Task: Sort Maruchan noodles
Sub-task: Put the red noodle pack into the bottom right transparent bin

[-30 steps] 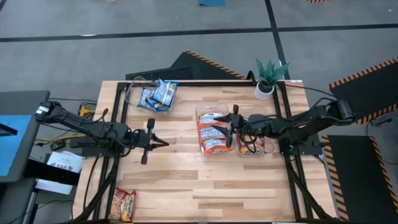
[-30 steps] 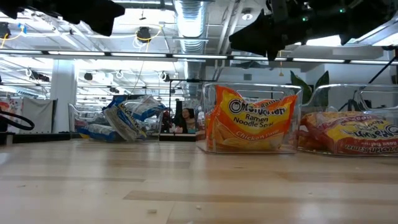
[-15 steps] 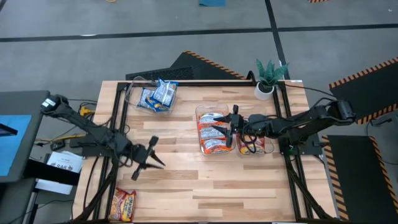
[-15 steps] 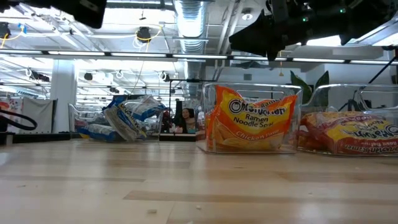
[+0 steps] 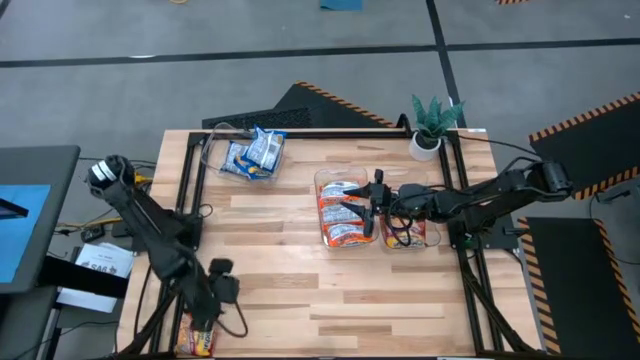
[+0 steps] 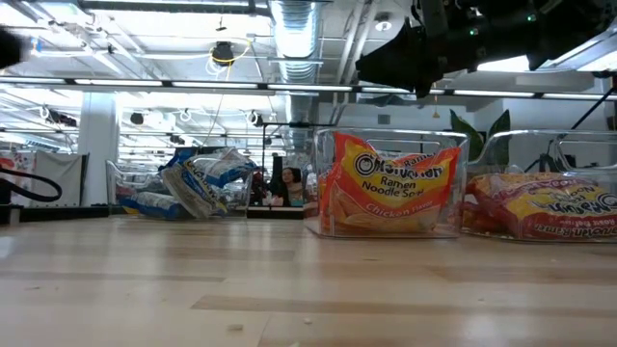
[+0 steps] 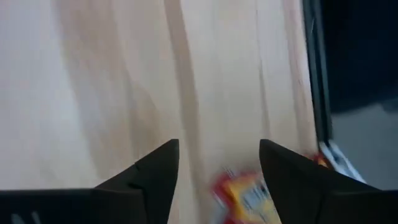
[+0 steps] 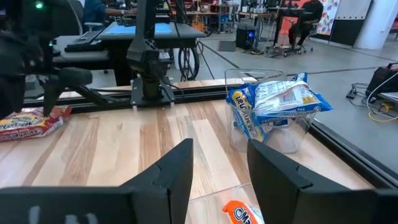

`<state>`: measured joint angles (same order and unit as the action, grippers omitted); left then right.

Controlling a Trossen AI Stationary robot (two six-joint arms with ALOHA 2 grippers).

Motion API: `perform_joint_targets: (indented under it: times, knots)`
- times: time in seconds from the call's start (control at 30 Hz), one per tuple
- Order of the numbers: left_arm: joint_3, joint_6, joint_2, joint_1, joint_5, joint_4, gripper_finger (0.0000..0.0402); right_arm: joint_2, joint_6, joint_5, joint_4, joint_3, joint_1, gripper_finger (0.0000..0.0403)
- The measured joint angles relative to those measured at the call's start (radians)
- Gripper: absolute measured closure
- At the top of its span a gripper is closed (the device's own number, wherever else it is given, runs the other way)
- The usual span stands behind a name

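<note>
The left gripper (image 5: 212, 305) has been swung from mid-table down to the near corner, and its fingers (image 7: 155, 177) have been spread apart, nothing held. The red-and-yellow packet (image 7: 249, 198) is seen just ahead of the fingertips, slightly off to one side (last loose one, apparently). A pick-up is judged imminent. The right gripper (image 5: 373, 204) is kept parked over the orange packets' bin (image 5: 322, 178), fingers apart, empty.
</note>
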<state>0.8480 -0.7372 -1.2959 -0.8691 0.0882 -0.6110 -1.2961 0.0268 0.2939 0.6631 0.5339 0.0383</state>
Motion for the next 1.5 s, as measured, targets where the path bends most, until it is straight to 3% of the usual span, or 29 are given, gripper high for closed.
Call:
perform_joint_targets:
  times: [0.3,0.47,0.57,0.7,0.87,1.1,1.5]
  knots:
    - [0.077,-0.530,-0.182,-0.155,-0.290,-0.068,0.0207,0.000,0.010,0.000,-0.025,0.000,0.000,0.0228]
    - [0.095,-0.691,-0.195,-0.220,-0.278,-0.009,0.0238,0.000,0.010,0.000,-0.032,0.001,0.000,0.0228]
    - [0.096,-0.817,-0.199,-0.243,-0.223,-0.008,0.0278,0.000,0.010,0.000,-0.032,0.001,0.000,0.0228]
    - [0.096,-0.891,-0.258,-0.248,-0.311,-0.014,0.0370,0.000,0.010,-0.001,-0.032,0.001,0.000,0.0228]
    - [0.099,-0.863,-0.343,-0.220,-0.455,-0.029,0.0399,0.000,0.010,-0.001,-0.034,0.001,0.000,0.0228]
    - [0.098,-0.751,-0.377,-0.165,-0.485,-0.086,0.0401,0.000,0.026,-0.001,-0.035,0.001,-0.002,0.0228]
    - [0.103,-0.090,-0.370,0.075,-0.199,-0.145,0.0401,0.000,0.026,-0.001,-0.035,0.001,-0.002,0.0228]
